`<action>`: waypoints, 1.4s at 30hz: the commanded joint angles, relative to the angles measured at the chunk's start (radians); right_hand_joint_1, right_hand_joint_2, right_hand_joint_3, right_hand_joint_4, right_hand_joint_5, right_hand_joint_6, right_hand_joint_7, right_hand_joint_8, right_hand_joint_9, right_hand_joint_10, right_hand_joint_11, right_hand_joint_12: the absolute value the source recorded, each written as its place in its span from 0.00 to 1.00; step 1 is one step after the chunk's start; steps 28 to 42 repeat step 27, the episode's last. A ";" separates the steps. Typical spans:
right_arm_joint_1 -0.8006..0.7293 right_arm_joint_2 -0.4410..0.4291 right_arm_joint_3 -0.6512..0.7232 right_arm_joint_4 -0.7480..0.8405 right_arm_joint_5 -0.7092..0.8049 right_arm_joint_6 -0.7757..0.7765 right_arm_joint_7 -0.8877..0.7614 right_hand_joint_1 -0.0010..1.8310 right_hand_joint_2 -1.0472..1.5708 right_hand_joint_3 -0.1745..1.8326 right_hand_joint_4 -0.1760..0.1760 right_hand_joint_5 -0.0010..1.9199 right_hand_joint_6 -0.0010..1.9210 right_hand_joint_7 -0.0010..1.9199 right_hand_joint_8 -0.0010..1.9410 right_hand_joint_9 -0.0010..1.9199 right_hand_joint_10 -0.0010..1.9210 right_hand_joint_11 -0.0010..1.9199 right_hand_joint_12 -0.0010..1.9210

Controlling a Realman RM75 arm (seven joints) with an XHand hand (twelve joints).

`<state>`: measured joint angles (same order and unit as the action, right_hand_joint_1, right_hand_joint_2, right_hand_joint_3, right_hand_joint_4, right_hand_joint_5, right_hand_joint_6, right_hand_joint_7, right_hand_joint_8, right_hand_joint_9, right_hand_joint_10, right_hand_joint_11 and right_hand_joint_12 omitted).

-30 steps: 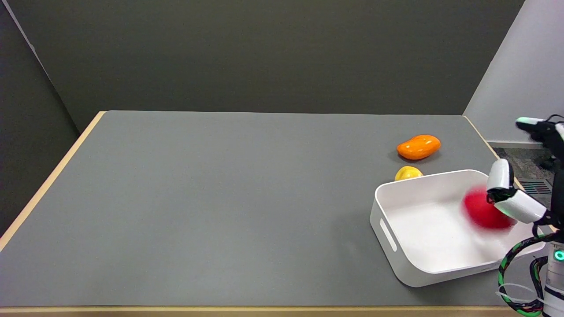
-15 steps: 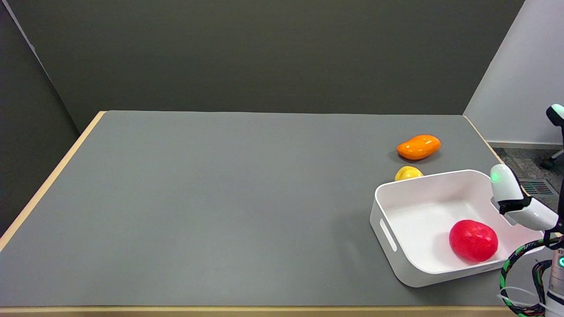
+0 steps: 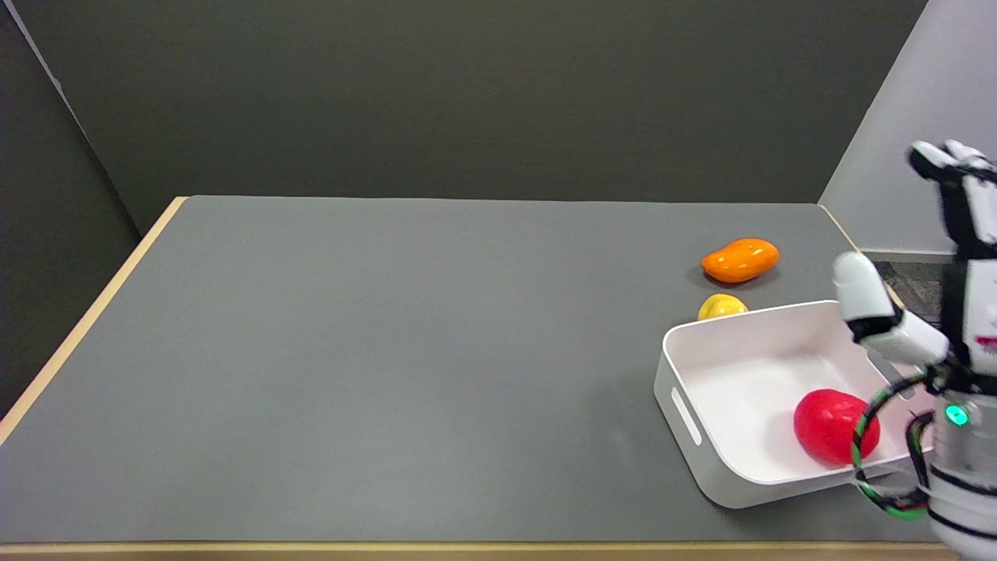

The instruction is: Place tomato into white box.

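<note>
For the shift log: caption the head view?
Tomato lies in white box; right hand open above the box's far right corner.

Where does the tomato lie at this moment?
In the head view, the tomato lies inside the white box at the table's near right, by the box's near wall, below the raised right hand.

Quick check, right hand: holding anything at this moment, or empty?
Right hand: open, holding nothing, fingers spread above the white box; the tomato lies inside the box.

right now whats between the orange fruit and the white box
In the head view, a small yellow fruit sits between the orange fruit and the white box, right behind the box's far rim, which hides its lower part.
</note>
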<state>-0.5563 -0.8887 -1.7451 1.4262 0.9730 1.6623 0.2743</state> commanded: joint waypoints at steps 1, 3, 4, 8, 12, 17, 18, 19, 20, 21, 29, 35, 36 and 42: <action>0.302 0.094 0.057 0.224 -0.056 -0.659 -0.123 0.10 0.62 0.49 0.81 0.11 0.21 0.09 0.13 0.00 0.26 0.00 0.40; 0.348 0.077 0.046 0.243 -0.055 -0.728 -0.169 0.10 0.63 0.48 0.80 0.11 0.21 0.07 0.13 0.00 0.23 0.00 0.37; 0.376 0.066 0.032 0.258 -0.055 -0.772 -0.204 0.10 0.63 0.48 0.80 0.11 0.21 0.07 0.13 0.00 0.22 0.00 0.36; 0.443 0.007 -0.026 0.294 -0.064 -0.913 -0.281 0.08 0.60 0.55 0.79 0.09 0.24 0.05 0.15 0.01 0.16 0.00 0.34; 0.502 -0.074 -0.079 0.317 -0.089 -1.034 -0.302 0.08 0.60 0.55 0.78 0.09 0.24 0.05 0.15 0.01 0.16 0.00 0.33; 0.617 -0.134 -0.187 0.304 -0.140 -1.171 -0.313 0.08 0.61 0.54 0.77 0.08 0.23 0.05 0.15 0.01 0.16 0.00 0.34; 0.633 -0.135 -0.205 0.301 -0.140 -1.179 -0.313 0.08 0.61 0.55 0.77 0.08 0.24 0.05 0.15 0.01 0.15 0.00 0.34; 0.654 -0.134 -0.228 0.297 -0.142 -1.185 -0.313 0.08 0.61 0.55 0.77 0.08 0.24 0.05 0.15 0.02 0.16 0.00 0.35; 0.665 -0.132 -0.239 0.296 -0.142 -1.185 -0.312 0.08 0.61 0.55 0.77 0.08 0.24 0.05 0.15 0.02 0.16 0.00 0.35; 0.681 -0.131 -0.257 0.291 -0.142 -1.185 -0.309 0.08 0.61 0.55 0.77 0.08 0.24 0.06 0.15 0.02 0.17 0.00 0.35; 0.696 -0.131 -0.268 0.281 -0.142 -1.177 -0.305 0.09 0.61 0.55 0.77 0.08 0.24 0.06 0.15 0.01 0.18 0.00 0.37; 0.696 -0.131 -0.268 0.281 -0.142 -1.177 -0.305 0.09 0.61 0.55 0.77 0.08 0.24 0.06 0.15 0.01 0.18 0.00 0.37; 0.696 -0.131 -0.268 0.281 -0.142 -1.177 -0.305 0.09 0.61 0.55 0.77 0.08 0.24 0.06 0.15 0.01 0.18 0.00 0.37; 0.696 -0.131 -0.268 0.281 -0.142 -1.177 -0.305 0.09 0.61 0.55 0.77 0.08 0.24 0.06 0.15 0.01 0.18 0.00 0.37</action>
